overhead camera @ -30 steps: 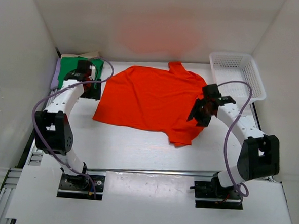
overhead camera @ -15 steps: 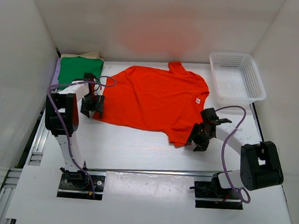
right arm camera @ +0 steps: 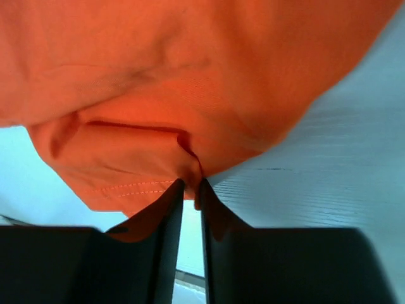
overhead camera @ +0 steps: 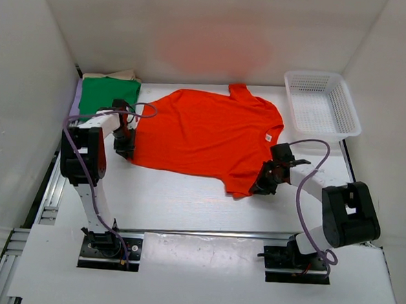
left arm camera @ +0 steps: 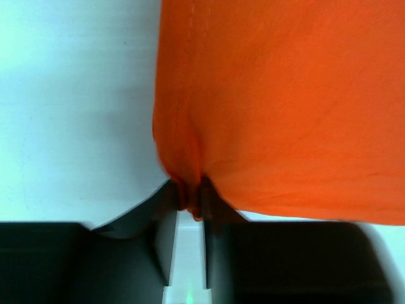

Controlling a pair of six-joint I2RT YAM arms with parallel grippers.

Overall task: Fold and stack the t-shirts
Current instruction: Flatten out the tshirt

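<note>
An orange-red t-shirt [overhead camera: 207, 135] lies spread flat in the middle of the table. My left gripper [overhead camera: 129, 149] is shut on the shirt's left hem corner, and the cloth [left arm camera: 190, 190] bunches between its fingertips. My right gripper [overhead camera: 261, 186] is shut on the shirt's lower right corner, by the sleeve, with a fold of cloth [right arm camera: 190, 171] pinched between its fingertips. A folded bright green t-shirt [overhead camera: 109, 93] tops a stack at the back left. A beige one [overhead camera: 110, 74] and a lilac one [overhead camera: 75, 105] peek out beneath it.
A white plastic mesh basket [overhead camera: 322, 103] stands at the back right. White walls close in the table on three sides. Bare white tabletop [overhead camera: 179, 199] runs between the shirt and the arm bases.
Both arms came down to the shirt's near corners. The left gripper moved from beside the green stack to the left hem. Both grippers closed on the orange-red cloth.
</note>
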